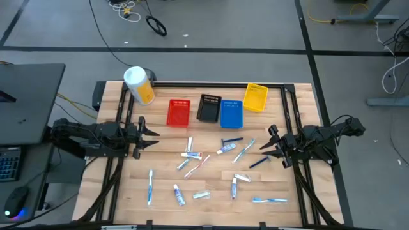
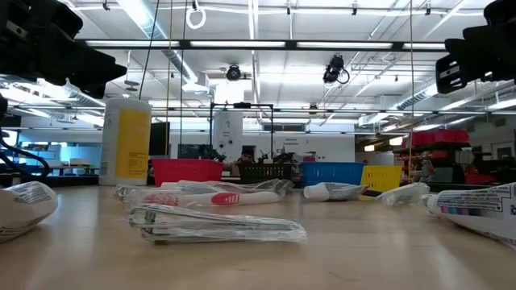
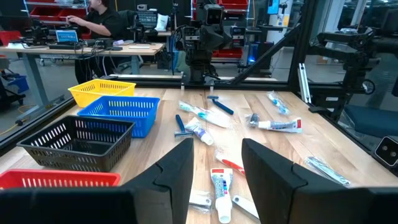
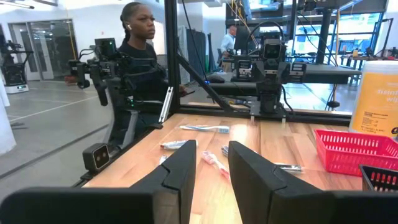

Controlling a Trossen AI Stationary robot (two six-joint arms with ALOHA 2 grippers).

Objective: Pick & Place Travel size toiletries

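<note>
Broadly, a slatted wooden table carries a tall yellow canister with a white lid, its label writing too blurred to read. Next come four lattice-walled plastic bins: red, black, blue, yellow. Slim toiletries, some in crinkly clear wrap, lie scattered between the arms. Left gripper and right gripper hover with fingers apart, empty.

Left hand open at left edge, right hand open opposite
</note>
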